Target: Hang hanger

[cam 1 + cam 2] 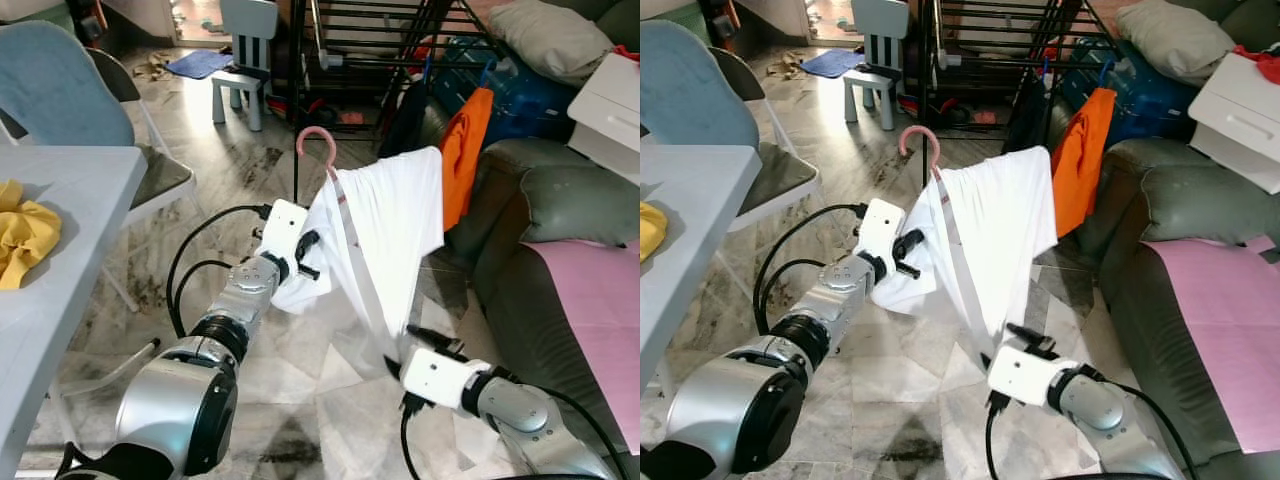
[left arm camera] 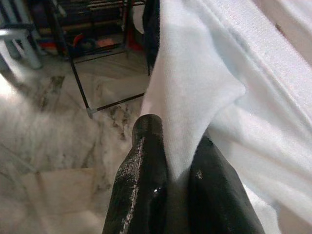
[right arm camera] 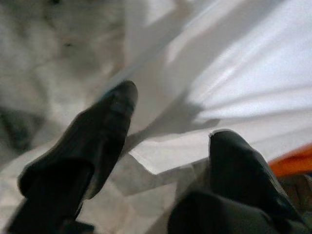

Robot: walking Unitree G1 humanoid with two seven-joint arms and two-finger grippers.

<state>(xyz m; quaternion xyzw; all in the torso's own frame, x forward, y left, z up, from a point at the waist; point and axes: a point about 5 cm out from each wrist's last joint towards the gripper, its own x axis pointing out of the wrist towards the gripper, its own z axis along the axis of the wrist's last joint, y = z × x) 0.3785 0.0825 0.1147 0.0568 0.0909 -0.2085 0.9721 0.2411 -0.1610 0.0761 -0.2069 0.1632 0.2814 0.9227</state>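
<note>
Left eye view showed my left tool (image 1: 308, 255) raised ahead of the robot, its two black fingers pressed together on a fold of the white cotton garment (image 1: 385, 225) draped over the pink plastic hanger (image 1: 318, 143). The left wrist view confirmed it: cloth was pinched between the fingers (image 2: 141, 180). My right tool (image 1: 432, 340) sat lower, below the garment's bottom edge, and its fingers (image 3: 102, 126) were spread with the hem lying between them, not clamped.

The hanger's curved hook stood above the garment, well above the left tool and pointing up. Its long axis, judged from the shoulders under the cloth, ran tilted, sloping down from the hook toward the right tool. The black metal drying rack (image 1: 370, 60) stood beyond the garment, further from the robot, with an orange cloth (image 1: 465, 155) already hanging just beside the garment's far edge. The left arm was the nearer one to the hook, so I judged the lift onto a rail would turn on it carrying the hook up and forward.

Below the garment lay a mottled marble floor (image 1: 200, 190). A dark green sofa (image 1: 560, 220) stood to the garment's right, and a white counter (image 1: 70, 190) with a yellow cloth (image 1: 22, 240) stood to its left.
</note>
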